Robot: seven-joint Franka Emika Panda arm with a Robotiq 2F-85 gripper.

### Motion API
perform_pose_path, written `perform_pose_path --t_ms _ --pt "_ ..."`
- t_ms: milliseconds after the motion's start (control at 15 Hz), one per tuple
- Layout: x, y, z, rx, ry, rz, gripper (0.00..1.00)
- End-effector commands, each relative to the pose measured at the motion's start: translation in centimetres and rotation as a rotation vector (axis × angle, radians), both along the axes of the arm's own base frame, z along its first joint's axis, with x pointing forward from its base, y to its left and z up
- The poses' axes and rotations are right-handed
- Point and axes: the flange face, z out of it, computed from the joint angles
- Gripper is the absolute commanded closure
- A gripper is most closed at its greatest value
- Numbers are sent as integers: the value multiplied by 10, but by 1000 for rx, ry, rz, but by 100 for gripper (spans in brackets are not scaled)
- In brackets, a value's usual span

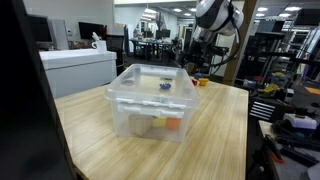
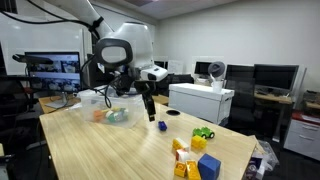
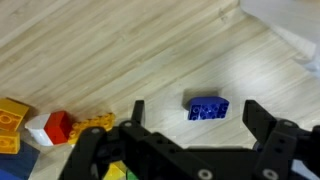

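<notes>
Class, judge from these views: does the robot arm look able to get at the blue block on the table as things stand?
Probably yes: the fingers stand open right above the blue block, with nothing in between.

My jaws stand wide apart over the wooden worktop [image 3: 120,50], holding nothing. A blue brick [image 3: 207,108] lies on the wood well below them, touching neither. Toward one edge cluster a red brick [image 3: 58,125], a white brick [image 3: 38,128] and yellow pieces [image 3: 12,115].
</notes>
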Motion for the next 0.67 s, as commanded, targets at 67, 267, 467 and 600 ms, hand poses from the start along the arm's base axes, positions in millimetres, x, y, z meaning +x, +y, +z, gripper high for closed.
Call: perform_pose_path --t_ms 67,267,467,600 --pt "38 0 -41 -52 5 -39 0" --pt "61 -6 -65 -83 17 -72 0" --pt "80 -12 -80 -106 34 -89 0" --pt "94 -12 -88 -115 40 -92 0"
